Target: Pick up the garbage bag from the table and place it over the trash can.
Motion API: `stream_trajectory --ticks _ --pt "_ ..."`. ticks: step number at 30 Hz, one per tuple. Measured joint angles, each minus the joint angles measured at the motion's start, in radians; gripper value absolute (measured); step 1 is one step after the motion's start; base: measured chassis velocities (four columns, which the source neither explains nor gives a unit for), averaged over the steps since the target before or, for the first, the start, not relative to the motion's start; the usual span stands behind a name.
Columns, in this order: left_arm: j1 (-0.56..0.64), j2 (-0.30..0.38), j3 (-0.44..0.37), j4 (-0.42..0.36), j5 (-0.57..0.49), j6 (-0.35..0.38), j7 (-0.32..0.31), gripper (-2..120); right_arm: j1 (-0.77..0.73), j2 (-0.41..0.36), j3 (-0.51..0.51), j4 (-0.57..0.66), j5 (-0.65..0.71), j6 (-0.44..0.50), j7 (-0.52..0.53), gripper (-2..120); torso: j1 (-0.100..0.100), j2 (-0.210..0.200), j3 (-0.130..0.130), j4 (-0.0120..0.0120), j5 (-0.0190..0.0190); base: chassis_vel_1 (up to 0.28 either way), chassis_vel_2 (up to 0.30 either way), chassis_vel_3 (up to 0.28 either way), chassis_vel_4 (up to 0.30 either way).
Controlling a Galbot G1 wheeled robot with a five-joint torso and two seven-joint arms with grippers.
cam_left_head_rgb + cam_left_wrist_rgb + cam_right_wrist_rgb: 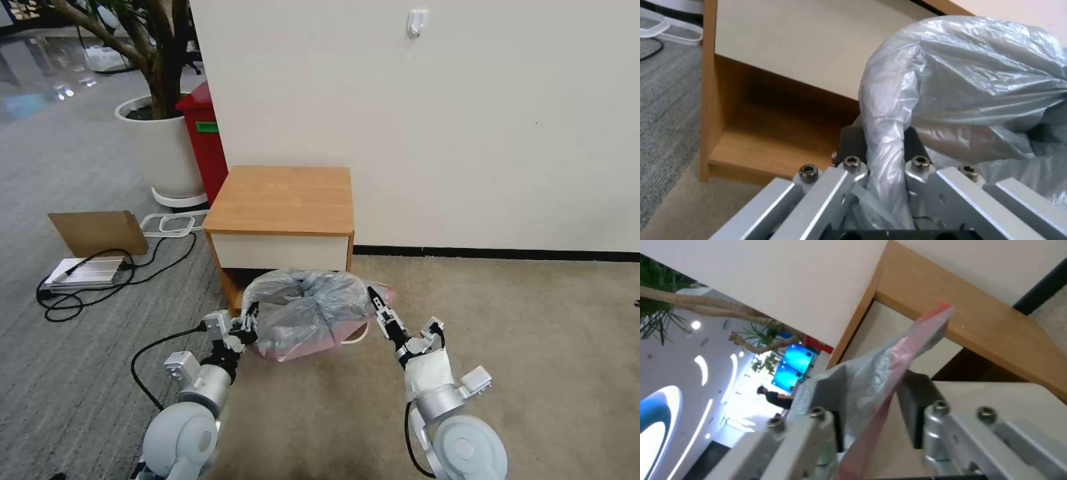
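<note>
Step in hand: the thin crinkly translucent grey plastic garbage bag with pinkish-red edges [310,312] is off the light-brown wooden tabletop [283,199] and is being stretched over the trash can, judging by how it hangs between the two claws.
Left claw [248,325]: pinching a twisted strand of the bag's left edge; in the left wrist view the film runs between its dark pads.
Right claw [379,307]: closing on the bag's pink-edged right corner, the jaws not fully together.
Bag position: on the floor side of the nightstand, in front of its lower shelf, draped over something low.
Trash can: a small cream rounded rim [355,335] shows just under the bag's right side; the rest is hidden.
Next move calls for: probably lowering both edges evenly so the mouth slips over the rim without the film tearing or slipping free.
Count: one bag, one nightstand, one cream bin, two claws.
</note>
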Motion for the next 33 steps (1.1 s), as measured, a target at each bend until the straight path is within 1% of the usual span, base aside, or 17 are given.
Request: stream_trajectory --ticks 1,2,4,5,6,8,15,18,19,22,29,33 --pt "0.000 0.000 0.000 0.000 0.000 0.000 0.000 5 0.000 0.000 0.000 0.000 0.000 0.000 0.000 25 0.000 0.000 0.000 0.0000 0.0000 0.000 0.000 0.000 0.000" --pt "0.000 -0.002 0.000 0.000 -0.001 0.000 -0.002 5 0.000 0.001 -0.001 -0.001 -0.003 0.001 -0.001 22 0.000 0.000 0.000 0.0000 0.0000 0.000 0.000 0.000 0.000" --pt "-0.003 -0.004 0.000 0.002 -0.006 0.002 -0.012 5 0.000 0.003 -0.003 -0.001 -0.012 0.002 -0.002 13 0.000 0.000 0.000 0.0000 0.0000 0.000 0.000 0.000 0.000" --pt "-0.004 -0.006 0.000 0.002 -0.011 0.004 -0.016 5 0.000 0.004 -0.005 -0.001 -0.014 0.003 -0.002 9 0.000 0.000 0.000 0.0000 0.0001 0.000 0.000 0.000 0.000" --pt "-0.004 -0.006 0.000 0.002 -0.011 0.004 -0.016 5 0.000 0.004 -0.005 -0.001 -0.014 0.003 -0.002 9 0.000 0.000 0.000 0.0000 0.0001 0.000 0.000 0.000 0.000" --pt "-0.006 -0.010 -0.001 0.002 -0.021 0.007 -0.024 5 0.000 0.005 -0.007 -0.001 -0.018 0.004 -0.003 0 0.000 0.000 0.000 0.0000 0.0000 0.000 0.000 0.000 0.000" --pt "-0.007 -0.031 -0.004 -0.004 -0.055 0.024 -0.057 5 -0.006 0.006 -0.014 0.014 -0.033 0.006 -0.003 0 0.000 0.000 0.000 0.0000 0.0000 0.000 0.000 0.000 0.000" --pt "-0.013 -0.040 -0.005 -0.016 -0.107 0.045 -0.093 5 -0.016 0.004 -0.017 0.020 -0.060 0.007 -0.003 0 0.000 0.000 0.000 0.0000 0.0001 0.000 0.000 0.000 0.000" --pt "-0.013 -0.040 -0.005 -0.016 -0.107 0.045 -0.093 5 -0.016 0.004 -0.017 0.020 -0.060 0.007 -0.003 0 0.000 0.000 0.000 0.0000 0.0001 0.000 0.000 0.000 0.000" --pt "-0.023 -0.048 -0.013 -0.026 -0.161 0.063 -0.123 5 -0.027 0.000 -0.010 0.017 -0.079 0.008 -0.004 0 0.000 0.000 0.000 0.0000 0.0000 0.000 0.000 0.000 0.000" --pt "-0.024 -0.056 -0.017 -0.040 -0.211 0.077 -0.143 5 -0.033 -0.003 -0.002 -0.003 -0.113 0.021 -0.006 0 0.000 0.000 0.000 -0.0001 0.0001 0.000 0.000 0.000 0.000" --pt "-0.015 -0.061 -0.014 -0.061 -0.274 0.103 -0.157 5 -0.019 -0.003 0.002 -0.042 -0.184 0.049 -0.006 0 0.000 0.000 0.000 -0.0001 0.0001 0.000 0.000 0.000 0.000"
